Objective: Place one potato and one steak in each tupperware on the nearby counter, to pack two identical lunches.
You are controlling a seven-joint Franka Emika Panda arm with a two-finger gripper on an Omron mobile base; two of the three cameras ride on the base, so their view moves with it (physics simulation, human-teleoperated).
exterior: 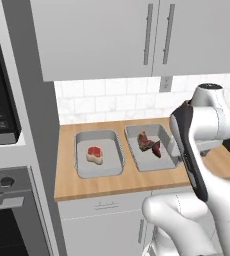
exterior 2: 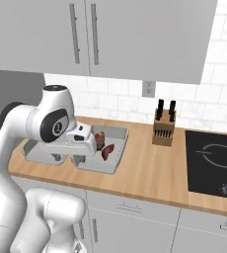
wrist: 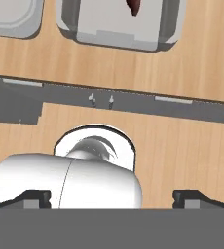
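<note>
Two light-grey tupperware trays sit side by side on the wood counter [exterior: 102, 186]. The left tupperware [exterior: 82, 170] holds a red steak with a pale rim [exterior: 93, 154]. In the right tupperware [exterior: 137, 161] lie a brownish steak [exterior: 143, 139] and a dark red oval piece, apparently the potato [exterior: 157, 149]; both also show in the right base view, steak [exterior 2: 100, 138] and potato [exterior 2: 107, 151]. My gripper [exterior 2: 68, 158] hangs open and empty short of the counter's front edge, just in front of the right tupperware [wrist: 119, 34]. Its fingertips [wrist: 36, 197] stand wide apart.
A knife block [exterior 2: 163, 129] stands at the back of the counter, to the right of the trays. A black cooktop [exterior 2: 215, 163] lies further right. Wall cabinets [exterior: 102, 35] hang overhead. An oven stack [exterior: 7, 150] rises at the left.
</note>
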